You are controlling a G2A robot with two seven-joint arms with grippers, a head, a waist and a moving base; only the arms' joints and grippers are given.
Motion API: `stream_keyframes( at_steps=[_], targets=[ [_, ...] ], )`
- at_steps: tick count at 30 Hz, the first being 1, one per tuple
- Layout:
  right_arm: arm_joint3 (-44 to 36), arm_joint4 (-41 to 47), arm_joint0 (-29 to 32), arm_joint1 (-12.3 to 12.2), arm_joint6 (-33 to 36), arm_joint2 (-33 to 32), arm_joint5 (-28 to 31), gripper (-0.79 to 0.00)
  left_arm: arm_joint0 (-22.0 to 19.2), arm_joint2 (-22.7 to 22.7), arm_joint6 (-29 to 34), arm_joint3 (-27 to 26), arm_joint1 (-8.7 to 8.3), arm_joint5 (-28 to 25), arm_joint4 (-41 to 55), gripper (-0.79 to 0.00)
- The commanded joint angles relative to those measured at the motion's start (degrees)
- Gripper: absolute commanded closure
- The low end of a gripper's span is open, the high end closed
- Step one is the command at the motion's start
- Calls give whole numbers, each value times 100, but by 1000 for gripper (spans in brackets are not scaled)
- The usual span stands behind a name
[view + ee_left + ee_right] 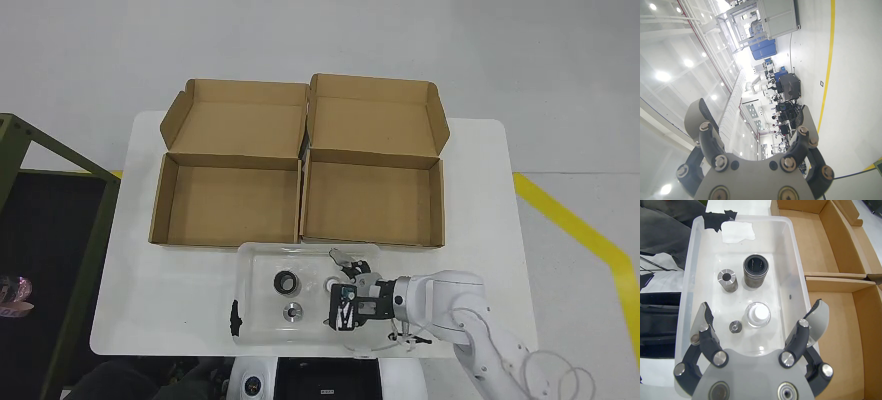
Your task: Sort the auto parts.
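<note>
1. While the right gripper (pixel 762 304) hangs over one end of the clear plastic bin (pixel 797 256), its curved grey fingers, lined with ribbed black pads, are spread wide with nothing pinched between them.
2. Just below it on the bin's smooth floor stand a small stepped metal bushing (pixel 735 326) and, just beside it, a round clear bottle (pixel 758 316) with a white cap, upright.
3. Farther along the bin, two cylinders stand upright near each other: a matte grey metal sleeve (pixel 727 281) with a dark bore and fine slots across its face, and a taller dark bearing (pixel 755 271), hollow and ringed with grooves.
4. On the bin's far end wall sits a torn white paper label (pixel 738 234), with ragged black tape (pixel 715 219) over the rim.
5. Past the bin's long side, two open brown cardboard boxes lie side by side on the white table (pixel 480 200), flaps raised: the right box (pixel 370 205) and the left box (pixel 230 205).
6. Seen in its own wrist view, the left gripper (pixel 752 105) points roughly level out across the hall, fingers wide apart, holding nothing.
</note>
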State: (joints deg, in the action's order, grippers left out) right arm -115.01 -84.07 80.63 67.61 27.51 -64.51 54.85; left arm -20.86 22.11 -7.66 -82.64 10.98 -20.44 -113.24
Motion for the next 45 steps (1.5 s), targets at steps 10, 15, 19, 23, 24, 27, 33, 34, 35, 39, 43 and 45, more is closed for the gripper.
stream_keyframes(
  at_steps=[10,15,19,23,24,27,33,34,35,39,43,45],
  targets=[
    [209,275,-214,-27,461,215,-101,-514,0,0,0,0,0,0,0,-785],
    [277,343,-300,-42,608,280,-186,-533,0,0,0,0,0,0,0,-785],
    [331,380,-361,-55,638,318,-244,-456,0,0,0,0,0,0,0,-785],
    [385,390,-418,-68,657,361,-295,-360,0,0,0,0,0,0,0,-785],
    [402,390,-429,-71,663,371,-309,-348,0,0,0,0,0,0,0,-785],
    [421,400,-459,-81,673,407,-327,-249,0,0,0,0,0,0,0,-785],
    [461,473,-502,-107,641,458,-295,0,0,0,0,0,0,0,0,-785],
    [457,486,-506,-113,637,461,-274,0,0,0,0,0,0,0,0,-785],
    [432,511,-512,-119,613,461,-253,0,0,0,0,0,0,0,0,-785],
    [311,622,-506,-152,472,406,-157,0,0,0,0,0,0,0,0,-785],
    [137,745,-483,-191,264,312,-39,0,0,0,0,0,0,0,0,-785],
    [46,800,-467,-213,137,241,24,0,0,0,0,0,0,0,0,-785]
  ],
)
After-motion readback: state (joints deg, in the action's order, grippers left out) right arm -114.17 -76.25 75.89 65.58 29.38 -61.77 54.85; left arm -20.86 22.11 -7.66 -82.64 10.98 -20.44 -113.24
